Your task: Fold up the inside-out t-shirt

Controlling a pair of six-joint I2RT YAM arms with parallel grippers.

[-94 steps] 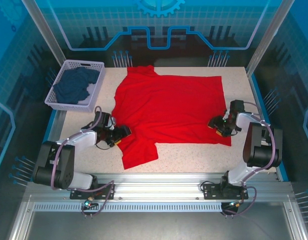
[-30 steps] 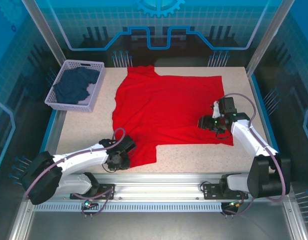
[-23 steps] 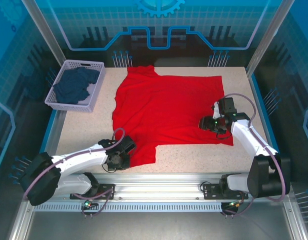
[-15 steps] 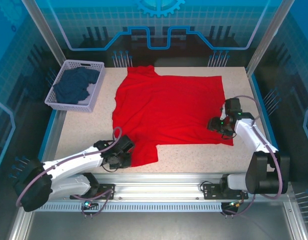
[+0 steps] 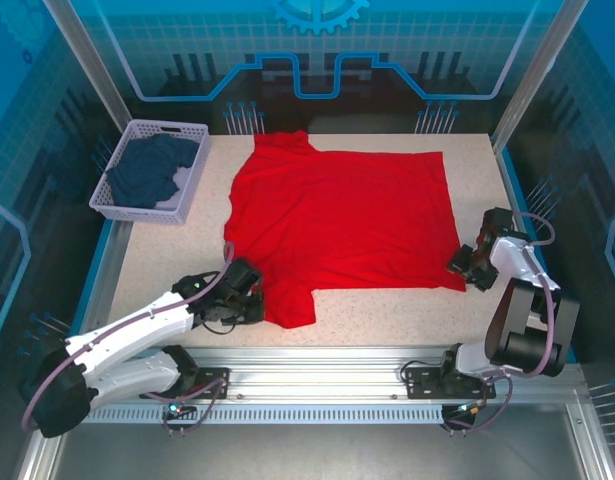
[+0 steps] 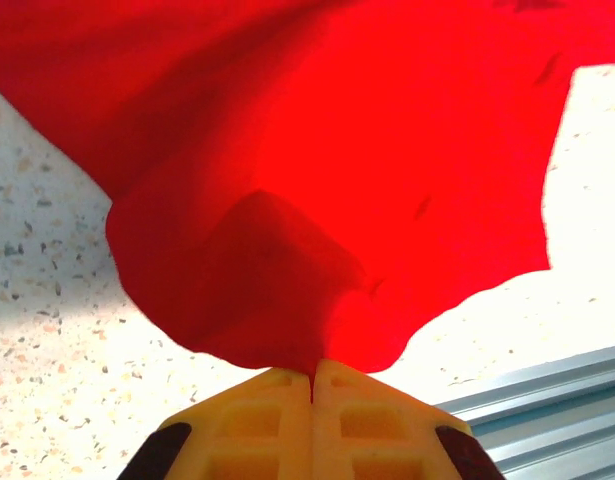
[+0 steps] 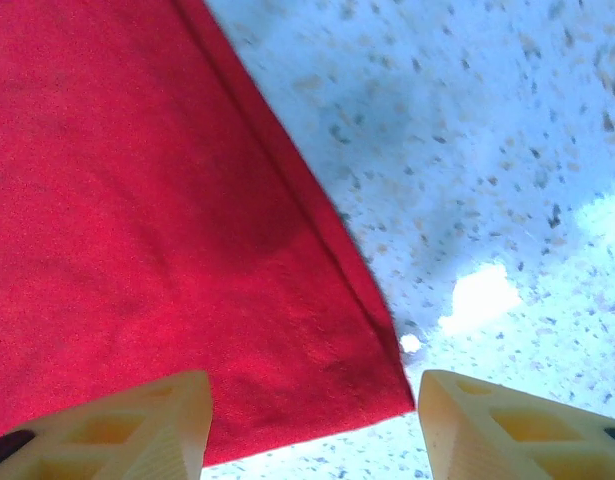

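Red t-shirt (image 5: 337,215) lies spread; left hand (image 6: 312,378) is clenched on its sleeve (image 5: 287,305), right hand (image 7: 312,400) gapes over the hem corner (image 7: 387,392), which likely needs pinching before folding.

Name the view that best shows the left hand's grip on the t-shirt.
Left wrist: the left hand is shut on the t-shirt's bunched edge, close. Top external shows that grip tiny; right wrist shows a different shirt corner.

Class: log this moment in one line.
left jaws: shut on t-shirt sleeve | right jaws: open at t-shirt corner | fold: not started
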